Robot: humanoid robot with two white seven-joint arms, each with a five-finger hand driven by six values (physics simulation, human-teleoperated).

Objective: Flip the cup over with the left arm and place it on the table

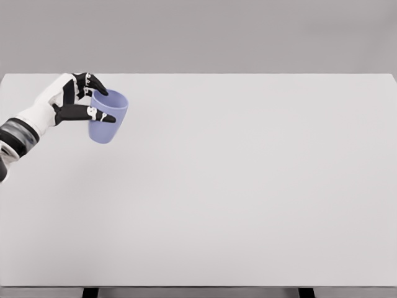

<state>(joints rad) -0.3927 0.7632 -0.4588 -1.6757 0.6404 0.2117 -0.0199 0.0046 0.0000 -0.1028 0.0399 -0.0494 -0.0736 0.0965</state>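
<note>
The left hand (79, 102) comes in from the near left edge of the table (248, 205) on a white forearm with a dark banded wrist. Its fingers are clamped on the cup (107, 118): the thumb lies across the near side of the wall, and the other dark fingers curl over the far side just below the rim. The grip sits high on the cup, probably so that the base stays free to be set down without the fingers getting trapped beneath it.

The cup, pale blue and plain, is just to the right of the palm, between thumb and fingers. Its wider open end points up and slightly away, and its narrower base points down, so it looks nearly upright with a small tilt. Whether the base is touching the table or hanging just above it is hard to tell from this angle, though the faint shading under it suggests it is close.

No brand, label or writing can be read on the cup; the small white marks on the fingers are too small to make out.
</note>
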